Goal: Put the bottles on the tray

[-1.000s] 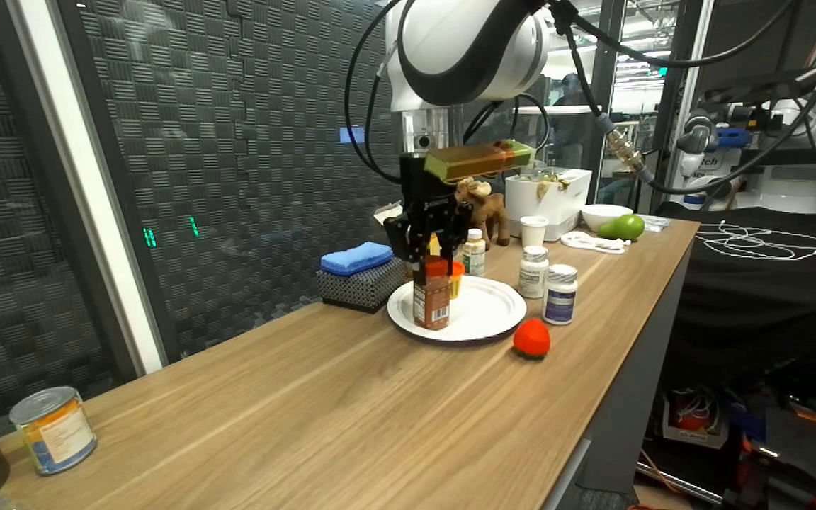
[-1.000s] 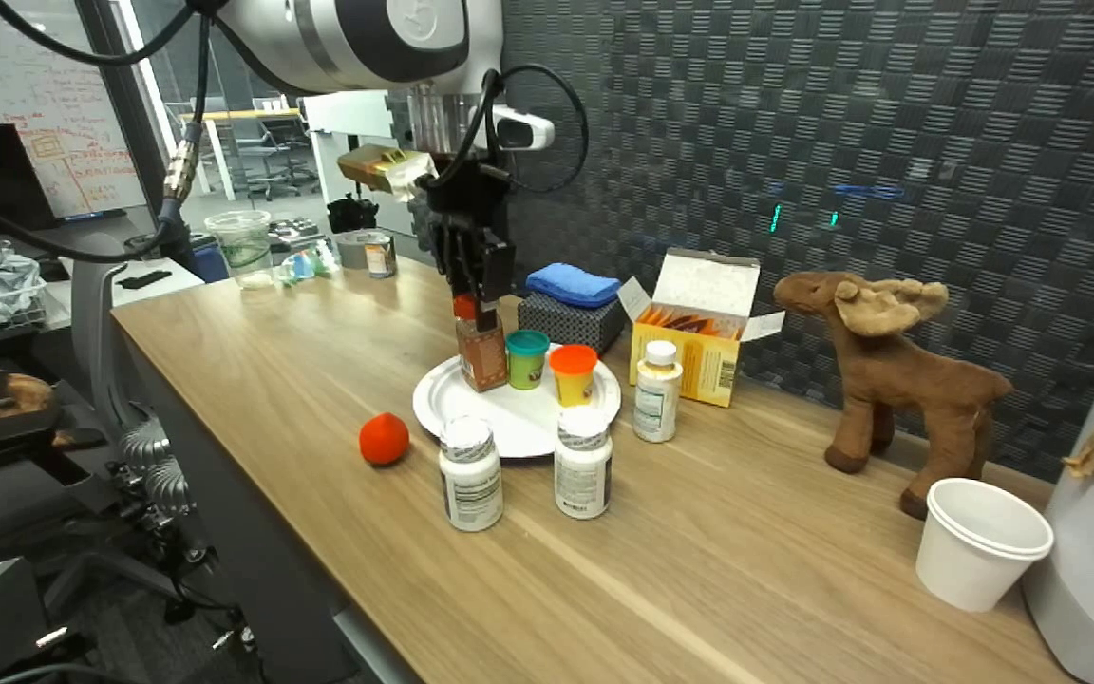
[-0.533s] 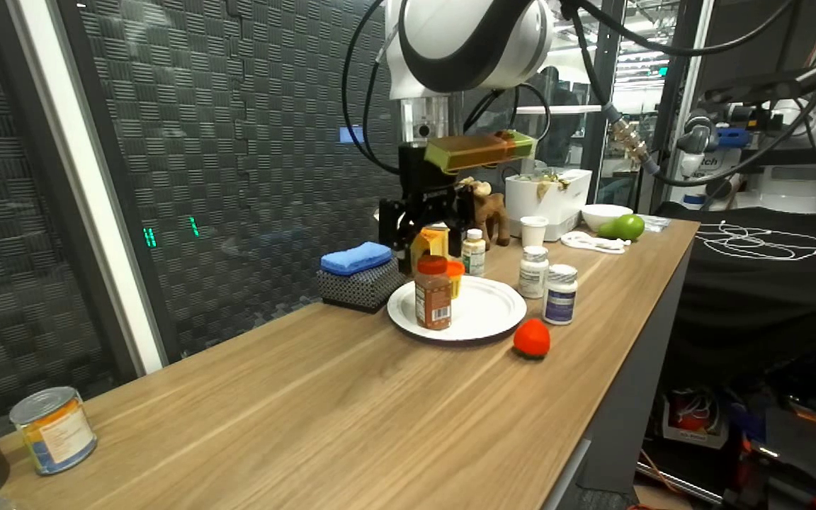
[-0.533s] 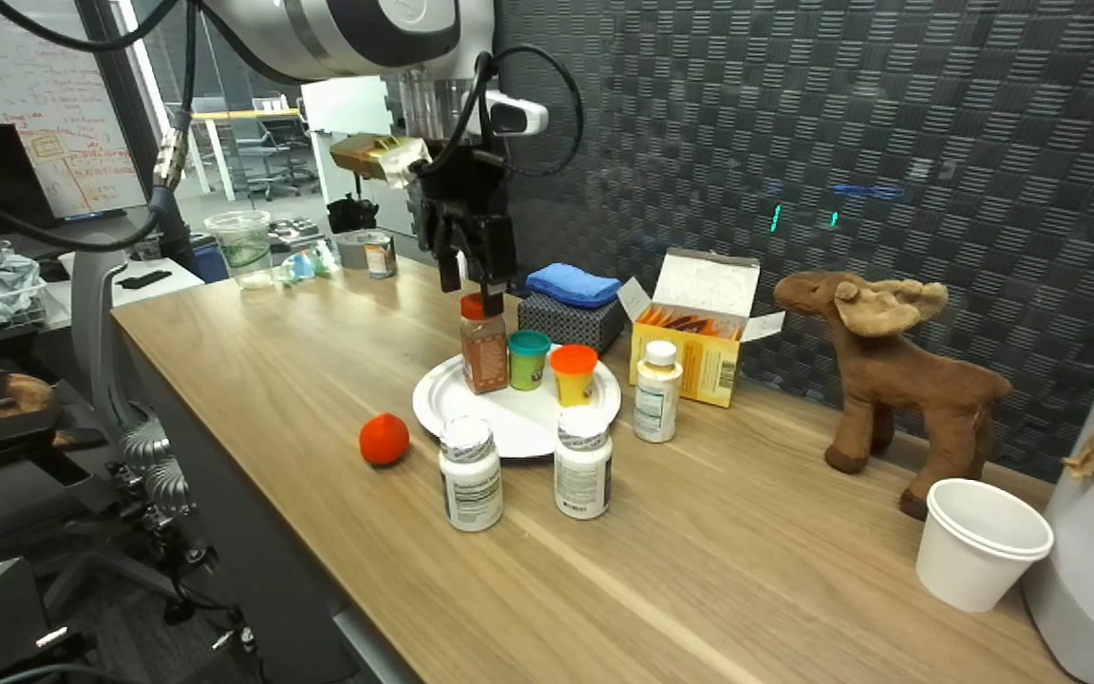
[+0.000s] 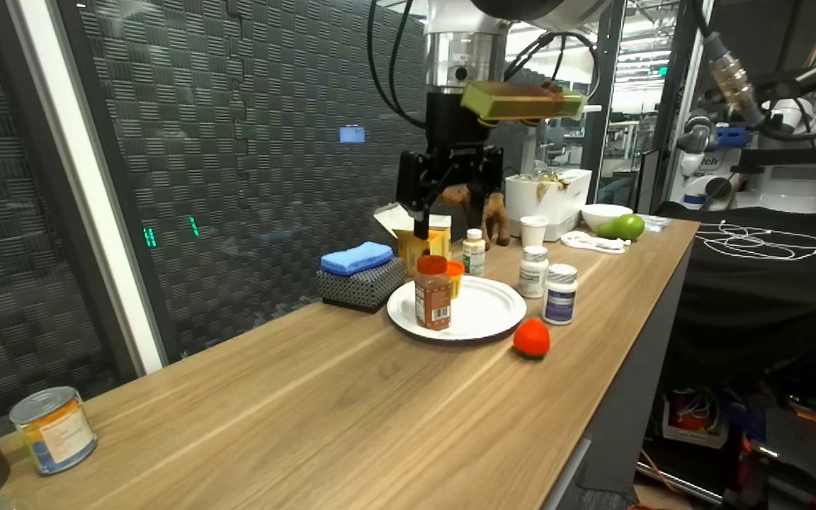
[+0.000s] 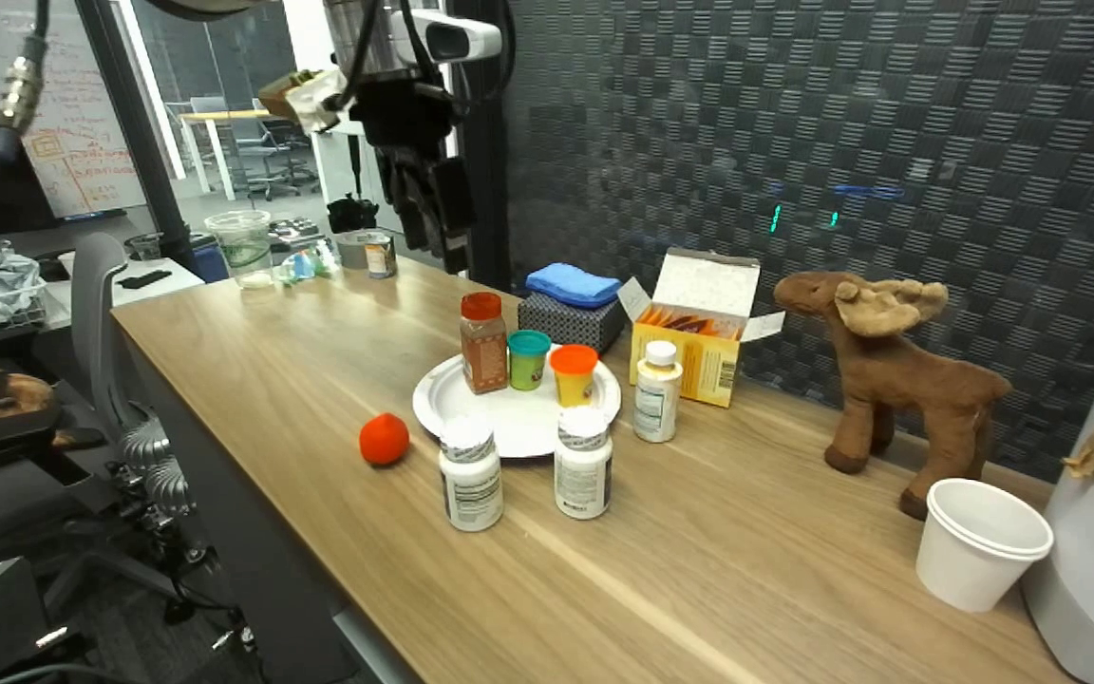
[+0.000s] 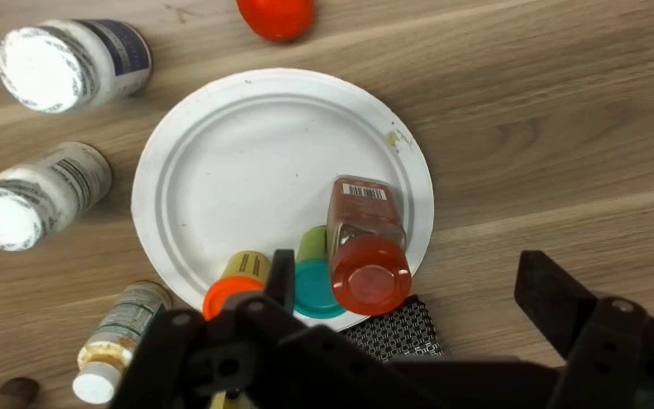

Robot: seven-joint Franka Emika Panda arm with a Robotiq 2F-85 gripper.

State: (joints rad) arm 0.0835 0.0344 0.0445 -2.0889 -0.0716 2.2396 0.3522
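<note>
A bottle (image 7: pixel 364 210) with a red cap and reddish contents stands upright on the white plate (image 7: pixel 230 182) that serves as the tray. Beside it on the plate are a green tub (image 6: pixel 529 363) with a teal lid and a yellow tub (image 6: pixel 573 382) with an orange lid. Off the plate, on the table, stand two white bottles (image 6: pixel 471 486) (image 6: pixel 583 475) with pale seals and a white-capped bottle (image 6: pixel 657 399). My gripper (image 5: pixel 448 224) hangs above the plate, apart from everything. In the wrist view its fingers are wide apart and hold nothing.
Behind the plate is a patterned box (image 5: pixel 362 285) under a blue cloth (image 5: pixel 357 258), near an opened yellow carton (image 6: pixel 685 351). A red-orange object (image 5: pixel 532 338) lies by the plate. A plush moose (image 6: pixel 898 361) and white cups (image 6: pixel 979 546) stand farther along the table.
My gripper has opened, let go of the red-capped bottle and risen well above it. The bottle stays upright on the plate.
</note>
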